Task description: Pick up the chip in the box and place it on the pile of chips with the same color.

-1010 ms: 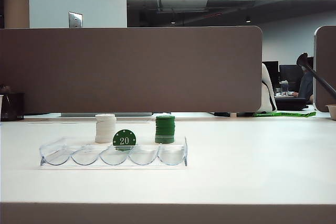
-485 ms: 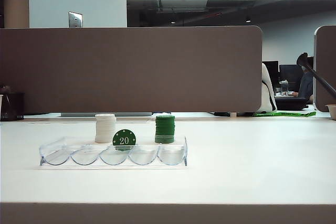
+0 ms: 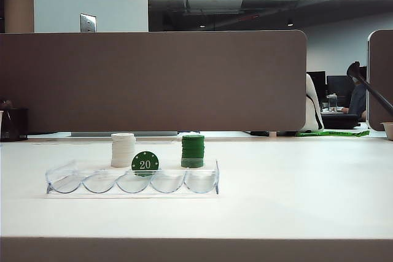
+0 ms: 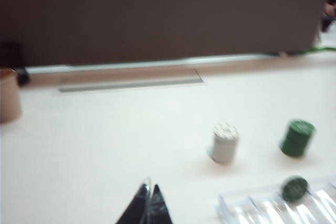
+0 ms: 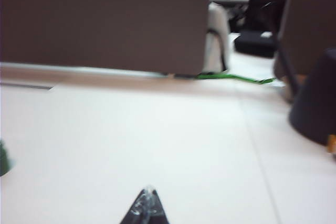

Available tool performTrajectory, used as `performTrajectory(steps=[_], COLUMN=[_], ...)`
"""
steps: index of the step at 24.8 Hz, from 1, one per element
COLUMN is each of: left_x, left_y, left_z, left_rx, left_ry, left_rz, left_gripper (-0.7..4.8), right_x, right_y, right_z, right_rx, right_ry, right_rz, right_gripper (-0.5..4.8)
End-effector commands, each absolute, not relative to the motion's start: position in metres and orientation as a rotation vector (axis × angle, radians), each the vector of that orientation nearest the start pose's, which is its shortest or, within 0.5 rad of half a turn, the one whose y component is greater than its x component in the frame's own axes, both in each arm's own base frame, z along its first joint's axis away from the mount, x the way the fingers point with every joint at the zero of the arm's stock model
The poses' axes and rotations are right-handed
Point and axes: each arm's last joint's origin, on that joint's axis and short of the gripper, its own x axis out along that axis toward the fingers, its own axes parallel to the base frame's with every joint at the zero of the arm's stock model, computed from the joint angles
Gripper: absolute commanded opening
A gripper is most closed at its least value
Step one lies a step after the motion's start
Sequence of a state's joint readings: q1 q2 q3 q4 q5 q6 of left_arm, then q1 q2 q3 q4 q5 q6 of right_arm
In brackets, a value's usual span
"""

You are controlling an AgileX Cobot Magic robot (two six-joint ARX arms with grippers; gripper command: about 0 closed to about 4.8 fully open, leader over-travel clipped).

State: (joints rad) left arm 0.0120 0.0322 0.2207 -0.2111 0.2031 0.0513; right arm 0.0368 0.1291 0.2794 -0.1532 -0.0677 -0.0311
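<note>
Exterior view showed us nothing was done: the chip stood in the box, just left of the pile of chips, while the left gripper and right gripper were both clenched and empty, away from the box.

white chip stack, white table, brown partition

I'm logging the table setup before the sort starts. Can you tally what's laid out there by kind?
Chip stacks: 2, white stack and green stack
Loose chips: 1, green 20 chip standing in the tray
Clear trays: 1
Pincers: 2, left pincer, right pincer, both shut, holding nothing
Total: 6
</note>
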Motion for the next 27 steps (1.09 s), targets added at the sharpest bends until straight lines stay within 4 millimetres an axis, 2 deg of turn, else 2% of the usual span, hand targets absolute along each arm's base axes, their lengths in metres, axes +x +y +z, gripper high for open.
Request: performTrajectory(steps=[1,5,11,15,17,19,20,23,27], left_x=[0.081,0.088,0.102,0.126,0.137,0.149,0.152,0.158,0.162], left_y=[-0.006,-0.007,-0.008,-0.011,-0.018,-0.034,-0.039,-0.047,-0.052], left_z=[0.222,0.242,0.266,0.285,0.286,0.282,0.279,0.275,0.274], left_rx=[0.041,0.034,0.029,0.025,0.064,0.113,0.123,0.147,0.148], left_ry=[0.071,0.113,0.156,0.201,0.223,0.264,0.282,0.311,0.302], left_rz=[-0.246,-0.275,-0.305,-0.340,-0.391,-0.465,-0.458,-0.435,-0.457], left_gripper=[-0.06,-0.06,-0.06,-0.06,-0.06,-0.06,-0.06,-0.06,-0.06], right_x=[0.099,0.127,0.161,0.184,0.192,0.198,0.199,0.201,0.201], right_y=[0.008,0.013,0.017,0.042,0.061,0.084,0.089,0.096,0.097], right_z=[0.251,0.281,0.303,0.314,0.314,0.310,0.308,0.304,0.305], right_rx=[-0.030,-0.003,0.029,-0.038,-0.079,-0.118,-0.125,-0.130,-0.126], right_ry=[0.079,0.265,0.394,0.433,0.455,0.484,0.489,0.496,0.480], right_rz=[0.198,0.312,0.402,0.460,0.479,0.515,0.528,0.561,0.566], right_gripper=[-0.06,-0.06,-0.06,-0.06,-0.06,-0.06,-0.06,-0.06,-0.05])
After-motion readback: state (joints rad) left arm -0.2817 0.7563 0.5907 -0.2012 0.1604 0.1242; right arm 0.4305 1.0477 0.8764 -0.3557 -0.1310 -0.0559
